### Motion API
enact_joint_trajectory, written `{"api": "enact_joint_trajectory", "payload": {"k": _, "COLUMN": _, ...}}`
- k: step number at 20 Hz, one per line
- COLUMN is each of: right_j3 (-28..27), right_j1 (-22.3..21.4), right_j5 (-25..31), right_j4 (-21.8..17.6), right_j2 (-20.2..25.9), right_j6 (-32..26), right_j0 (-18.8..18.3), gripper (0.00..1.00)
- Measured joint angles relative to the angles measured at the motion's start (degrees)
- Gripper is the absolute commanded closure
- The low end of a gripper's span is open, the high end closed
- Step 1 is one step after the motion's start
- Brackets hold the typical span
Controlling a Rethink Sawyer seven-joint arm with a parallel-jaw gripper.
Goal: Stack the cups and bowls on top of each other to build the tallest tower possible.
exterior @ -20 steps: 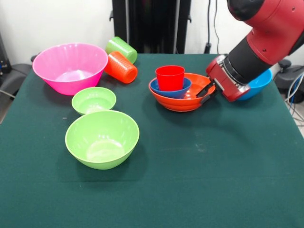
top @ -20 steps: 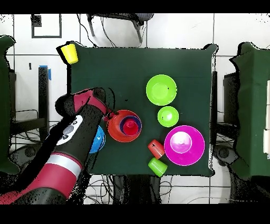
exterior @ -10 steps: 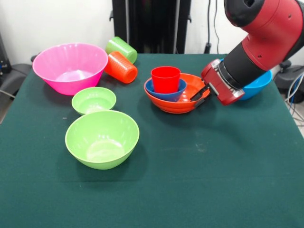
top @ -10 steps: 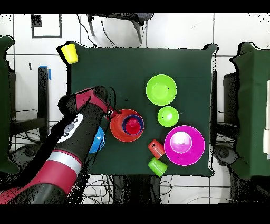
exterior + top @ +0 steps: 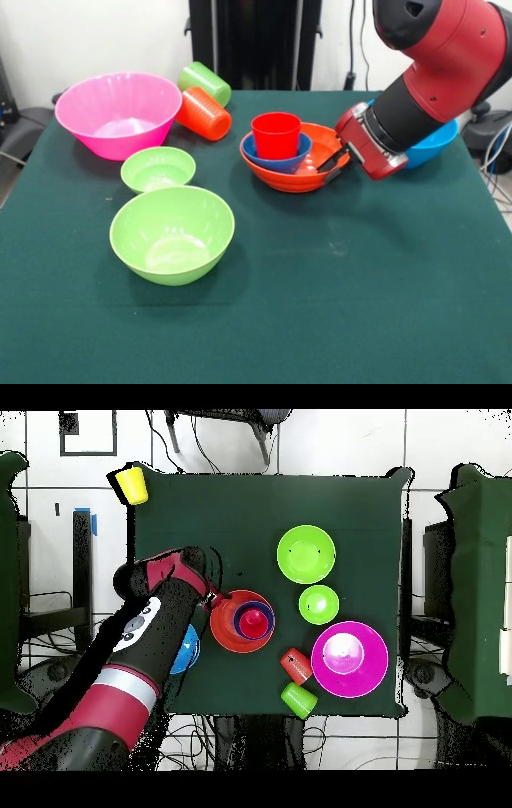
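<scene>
Sawyer arm: bulky glossy red cylindrical shell segments joined by a matte black forearm sleeve. Wrist end: red collar with a light grey flange ring, bearing slim black gripper fingers. Overhead view: a white band rings the red upper segment.

The front view looks from across the counter toward the robot's side, angled downward and close enough that the near corners fall outside it. The overhead view looks straight down from high up, taking in the whole counter and surrounding floor. Both share the counter's top.
</scene>
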Motion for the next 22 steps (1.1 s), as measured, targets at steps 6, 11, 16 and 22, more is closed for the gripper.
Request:
{"api": "enact_joint_trajectory", "payload": {"k": 6, "right_j3": -0.2, "right_j1": 0.0, "right_j5": 0.0, "right_j4": 0.0, "right_j2": 0.0, "right_j6": 0.0, "right_j0": -0.2, "gripper": 1.0}}
{"api": "enact_joint_trajectory", "payload": {"k": 11, "right_j3": -0.2, "right_j1": 0.0, "right_j5": 0.0, "right_j4": 0.0, "right_j2": 0.0, "right_j6": 0.0, "right_j0": -0.2, "gripper": 0.0}}
{"api": "enact_joint_trajectory", "payload": {"k": 16, "right_j3": -0.2, "right_j1": -0.3, "right_j5": 0.0, "right_j4": 0.0, "right_j2": 0.0, "right_j6": 0.0, "right_j0": -0.4, "gripper": 0.0}}
{"api": "enact_joint_trajectory", "payload": {"k": 22, "right_j3": -0.2, "right_j1": -0.7, "right_j5": 0.0, "right_j4": 0.0, "right_j2": 0.0, "right_j6": 0.0, "right_j0": -0.6, "gripper": 0.0}}
